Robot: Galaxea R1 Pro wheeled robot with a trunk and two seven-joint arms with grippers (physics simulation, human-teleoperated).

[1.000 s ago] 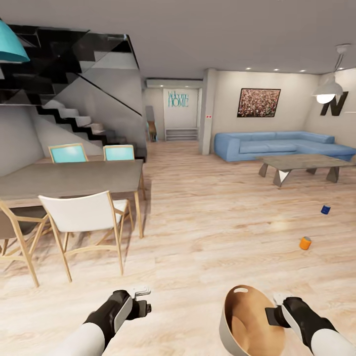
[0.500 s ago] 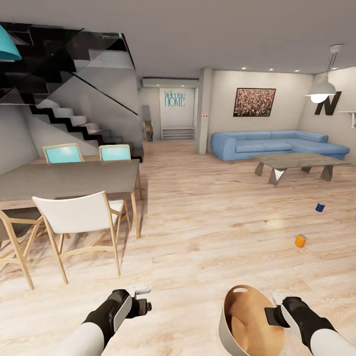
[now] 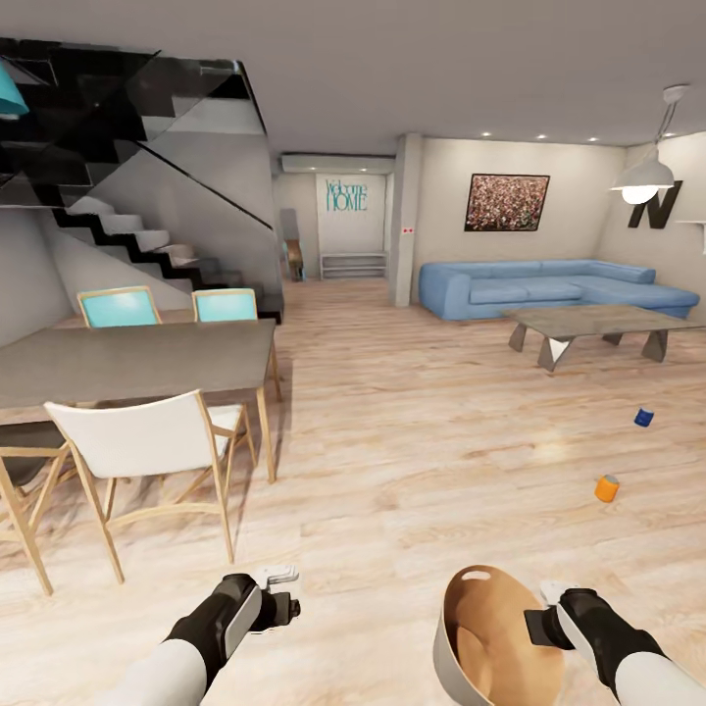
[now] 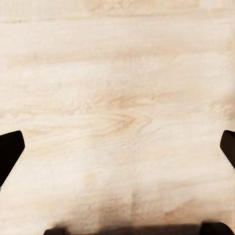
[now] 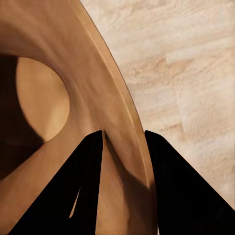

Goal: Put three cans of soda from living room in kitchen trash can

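My right gripper (image 3: 539,626) is shut on the rim of the trash can (image 3: 471,642), a light grey bucket with a glossy brown inside, held low at the right; the right wrist view has its fingers (image 5: 93,181) straddling the trash can's wall (image 5: 105,105). A blue soda can (image 3: 643,418) and an orange soda can (image 3: 607,487) stand on the plank floor at the right. The reddish can is out of view. My left gripper (image 3: 282,579) hangs open above bare floor, its fingertips (image 4: 10,149) wide apart.
A dining table (image 3: 137,358) with white and teal chairs (image 3: 147,441) stands at the left. Stairs (image 3: 147,235) rise behind it. A blue sofa (image 3: 549,286) and a low table (image 3: 598,328) are at the far right. Open floor (image 3: 412,441) lies ahead.
The whole picture has shifted, so the camera moved: the dining chairs slid left and the two cans drifted slightly. Both arms and the trash can hold the same pose.
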